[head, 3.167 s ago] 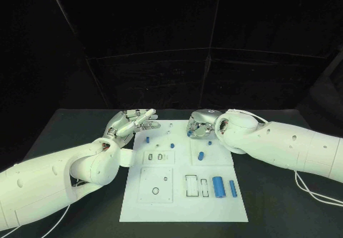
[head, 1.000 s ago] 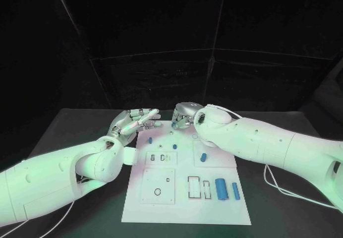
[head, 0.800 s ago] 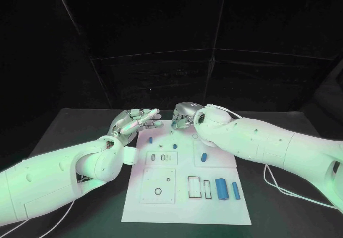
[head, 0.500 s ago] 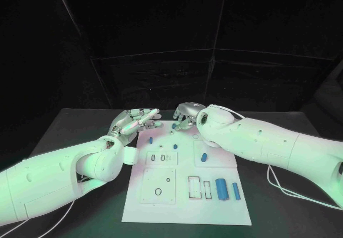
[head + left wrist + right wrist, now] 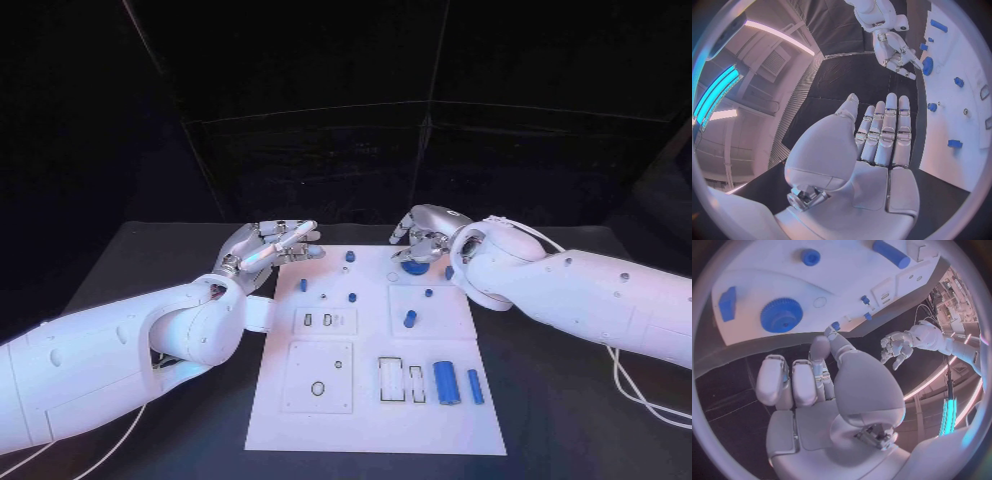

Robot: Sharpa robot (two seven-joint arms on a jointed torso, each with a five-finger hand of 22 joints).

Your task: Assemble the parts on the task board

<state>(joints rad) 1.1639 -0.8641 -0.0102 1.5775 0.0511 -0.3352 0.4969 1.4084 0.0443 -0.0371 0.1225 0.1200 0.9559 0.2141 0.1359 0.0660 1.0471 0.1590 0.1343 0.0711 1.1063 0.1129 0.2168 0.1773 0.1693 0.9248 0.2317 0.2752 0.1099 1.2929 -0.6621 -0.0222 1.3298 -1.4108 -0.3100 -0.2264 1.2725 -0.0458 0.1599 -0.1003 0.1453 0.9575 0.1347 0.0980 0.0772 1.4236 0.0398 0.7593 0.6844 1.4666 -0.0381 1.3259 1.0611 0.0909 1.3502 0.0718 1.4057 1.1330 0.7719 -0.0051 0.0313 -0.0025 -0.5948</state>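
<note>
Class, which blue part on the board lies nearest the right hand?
The blue gear, toothed and round, just below the right hand at the task board's far edge.

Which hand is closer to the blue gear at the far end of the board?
Right. The right hand hovers just behind the blue gear; the left hand is off the board's far-left corner.
</note>
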